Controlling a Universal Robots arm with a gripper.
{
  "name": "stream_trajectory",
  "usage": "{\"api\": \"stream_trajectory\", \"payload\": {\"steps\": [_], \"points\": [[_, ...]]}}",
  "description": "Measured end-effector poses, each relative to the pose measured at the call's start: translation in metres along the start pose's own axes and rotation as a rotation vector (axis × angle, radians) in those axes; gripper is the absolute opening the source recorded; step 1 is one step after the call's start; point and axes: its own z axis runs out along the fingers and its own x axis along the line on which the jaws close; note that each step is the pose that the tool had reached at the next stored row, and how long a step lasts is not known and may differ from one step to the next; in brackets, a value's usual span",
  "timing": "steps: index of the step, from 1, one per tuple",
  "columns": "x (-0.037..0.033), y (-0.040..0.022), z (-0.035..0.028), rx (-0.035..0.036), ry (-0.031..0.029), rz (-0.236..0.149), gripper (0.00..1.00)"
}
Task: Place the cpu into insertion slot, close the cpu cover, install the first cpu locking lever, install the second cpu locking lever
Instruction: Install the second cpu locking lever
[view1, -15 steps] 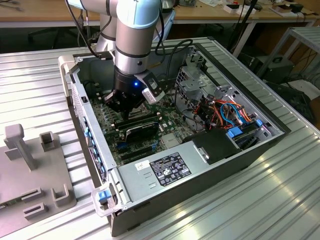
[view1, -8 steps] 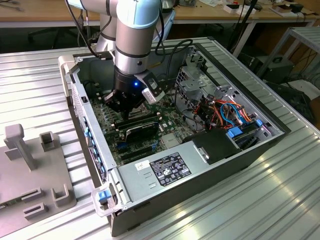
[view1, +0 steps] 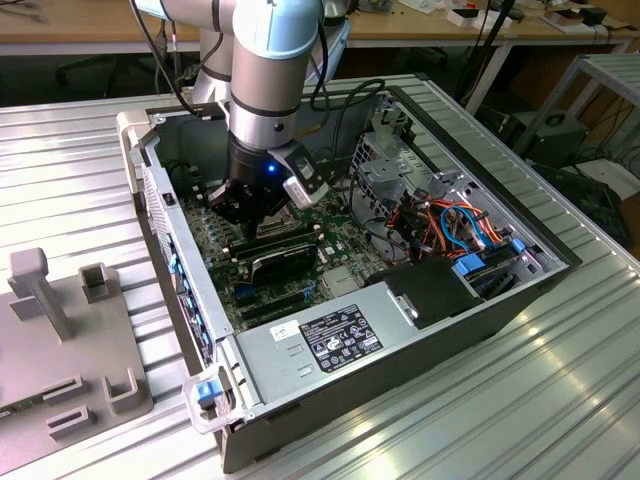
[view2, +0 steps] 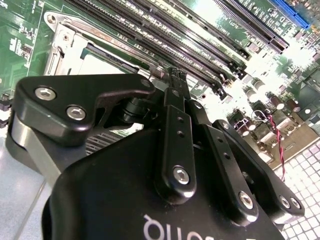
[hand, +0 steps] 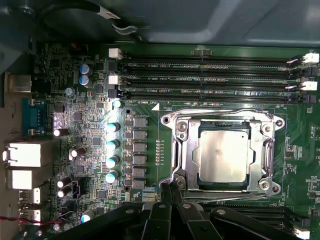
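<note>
Black linkages of the end effector (hand: 170, 192) fill the foreground in both wrist views, fingers drawn narrow, tips together at the socket's corner, close to a thin lever there but holding nothing. Just beyond the tips the cpu (hand: 223, 155) lies seated in the slot (hand: 181, 159), with the cover (hand: 267, 151) down around it. I judge the lever stiff, springy and slippery, best taken near its free end.

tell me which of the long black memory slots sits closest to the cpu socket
The last of the four slots, the one running right along the socket's metal frame; the other three lie farther off, toward the case wall.
</note>
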Motion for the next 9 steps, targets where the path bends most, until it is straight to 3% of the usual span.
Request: {"api": "stream_trajectory", "payload": {"steps": [9], "points": [[-0.0001, 0.0028, 0.0025, -0.0025, 0.0002, 0.000, 0.11]]}}
